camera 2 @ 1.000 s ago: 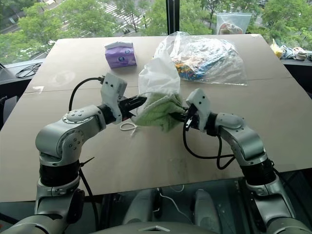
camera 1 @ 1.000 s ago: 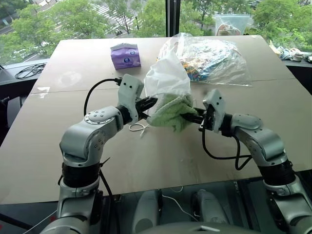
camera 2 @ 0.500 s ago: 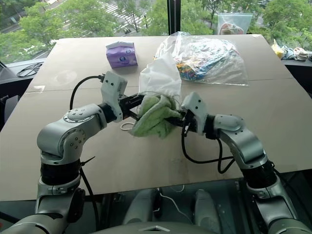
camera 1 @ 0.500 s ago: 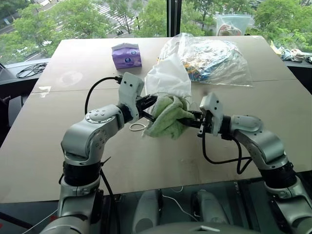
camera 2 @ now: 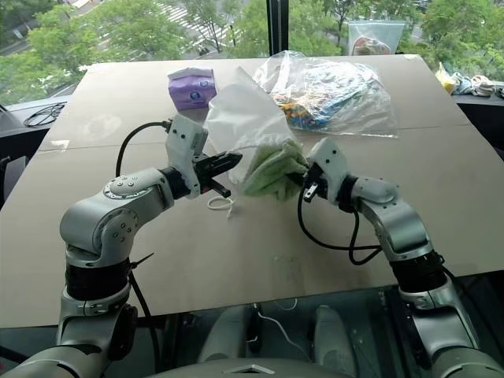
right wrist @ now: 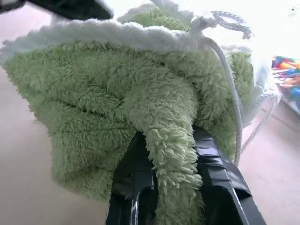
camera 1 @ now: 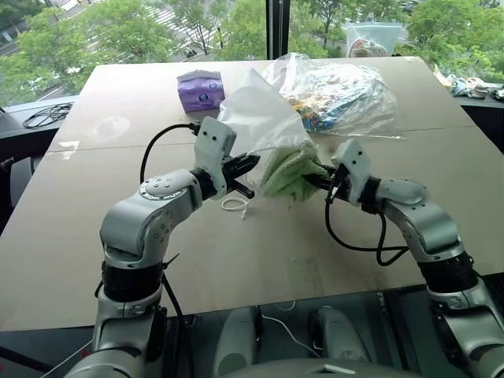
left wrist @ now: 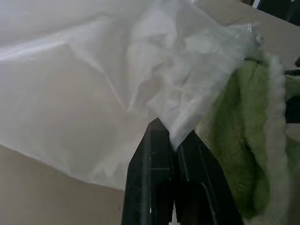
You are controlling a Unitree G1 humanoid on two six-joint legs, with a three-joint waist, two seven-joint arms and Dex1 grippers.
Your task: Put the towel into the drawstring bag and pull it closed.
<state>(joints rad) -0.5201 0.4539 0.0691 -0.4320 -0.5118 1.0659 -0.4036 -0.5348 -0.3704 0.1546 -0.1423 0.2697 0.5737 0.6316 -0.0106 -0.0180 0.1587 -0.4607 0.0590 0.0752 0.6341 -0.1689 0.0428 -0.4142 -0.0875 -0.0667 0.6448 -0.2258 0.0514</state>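
towel: fluffy green terry, pinched by right gripper fingers | drawstring bag: thin translucent white, pinched by left gripper fingers

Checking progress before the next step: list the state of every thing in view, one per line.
towel: partly inside the bag's mouth, a fold clamped in the right gripper.
drawstring bag: mouth open, rim pinched by the left gripper, cord hanging loose to the table.
clear plastic bag: lying on the table, full of colourful items.
purple packet: standing on the table, untouched.
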